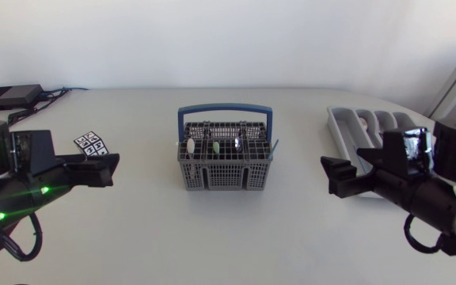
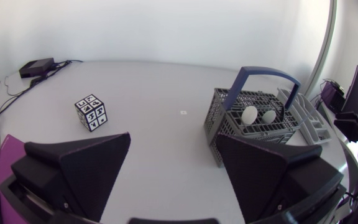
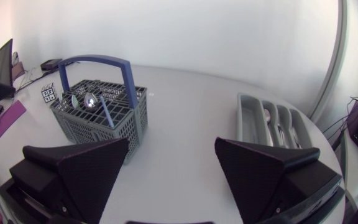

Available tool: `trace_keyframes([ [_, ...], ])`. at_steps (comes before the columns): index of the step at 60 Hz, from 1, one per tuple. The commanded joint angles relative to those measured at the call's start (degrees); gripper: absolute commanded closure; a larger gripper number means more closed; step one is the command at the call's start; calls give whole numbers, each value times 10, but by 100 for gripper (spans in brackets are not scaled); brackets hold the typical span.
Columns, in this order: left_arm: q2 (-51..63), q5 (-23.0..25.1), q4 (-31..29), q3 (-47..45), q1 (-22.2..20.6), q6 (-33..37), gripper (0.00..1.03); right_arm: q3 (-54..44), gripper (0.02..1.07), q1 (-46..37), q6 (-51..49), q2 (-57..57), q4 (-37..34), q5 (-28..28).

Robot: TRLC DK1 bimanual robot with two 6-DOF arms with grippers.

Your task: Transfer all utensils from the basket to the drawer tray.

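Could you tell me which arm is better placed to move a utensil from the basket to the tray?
Probably the right. The left gripper and right gripper are both open, similarly far from the basket, but the drawer tray lies beside the right one, so its carry looks shorter.

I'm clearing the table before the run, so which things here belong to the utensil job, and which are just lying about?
Belong to the job: grey basket; utensils standing in it; grey drawer tray.
Lying about: black-and-white patterned cube; black box at the table's far corner.
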Motion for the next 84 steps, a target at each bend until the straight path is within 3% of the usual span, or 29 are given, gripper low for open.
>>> trace_keyframes([
  [1,40,-6,-30,54,-16,-12,7,41,7,16,-18,48,-27,2],
  [7,82,-5,-59,87,-40,38,8,86,10,16,-19,106,-59,-15],
  [10,99,-3,-71,102,-44,62,8,108,13,11,-43,139,-75,-57],
  [13,131,24,-92,125,-44,114,8,124,13,6,-46,156,-80,-73],
  [21,183,59,-153,173,-54,161,7,146,13,12,-88,194,-88,-88],
  [36,210,133,-140,201,-85,182,8,159,18,16,-99,228,-44,-173],
  [49,218,218,-125,211,-105,225,8,181,24,31,-97,274,-12,-182],
  [59,221,220,-101,204,-126,237,8,200,41,36,-105,322,5,-171],
  [69,224,219,-81,199,-129,237,8,202,70,43,-118,351,34,-155],
  [84,225,219,-59,184,-129,237,8,200,98,52,-119,373,66,-149],
])
